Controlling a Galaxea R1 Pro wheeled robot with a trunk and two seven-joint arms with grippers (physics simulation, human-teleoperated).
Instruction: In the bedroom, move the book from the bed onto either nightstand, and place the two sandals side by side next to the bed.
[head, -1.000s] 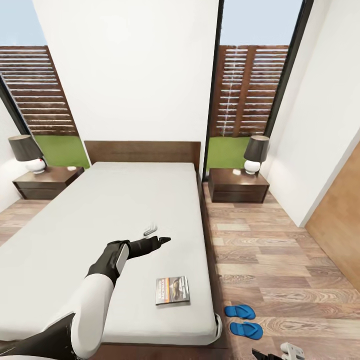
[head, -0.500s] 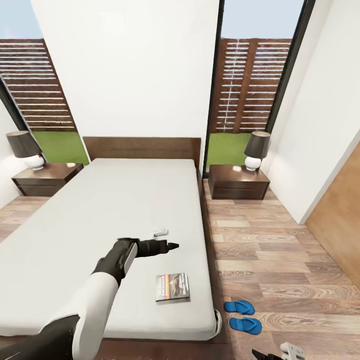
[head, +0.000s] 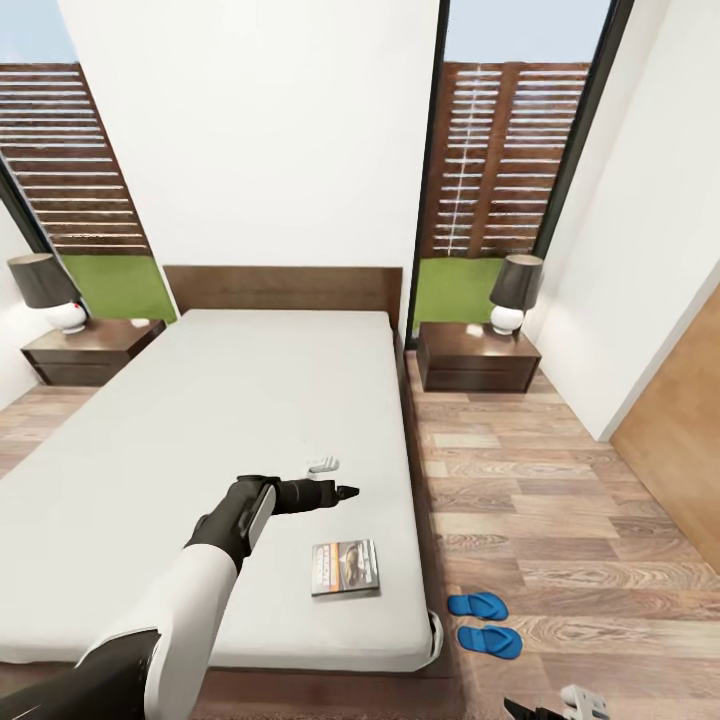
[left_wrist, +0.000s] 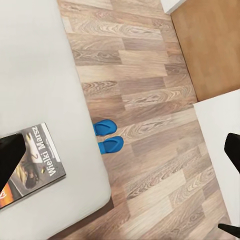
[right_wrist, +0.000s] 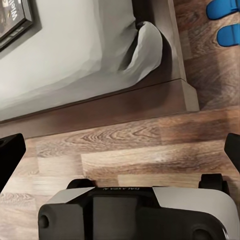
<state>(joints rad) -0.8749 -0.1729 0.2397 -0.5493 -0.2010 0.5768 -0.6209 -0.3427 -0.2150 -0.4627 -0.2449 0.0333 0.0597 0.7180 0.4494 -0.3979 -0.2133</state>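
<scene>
Grey mattress of the bed (head: 200, 420) lies under the outstretched left end effector (head: 335, 478), fingers parted, above the book (head: 344, 567); the right end effector (head: 560, 705) is cropped, grip unreadable.

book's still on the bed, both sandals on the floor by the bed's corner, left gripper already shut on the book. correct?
Not quite: the left gripper is open and hangs above the mattress, apart from the book, as the head view shows. The rest holds: the book lies on the bed, and both sandals lie on the floor by its corner.
</scene>
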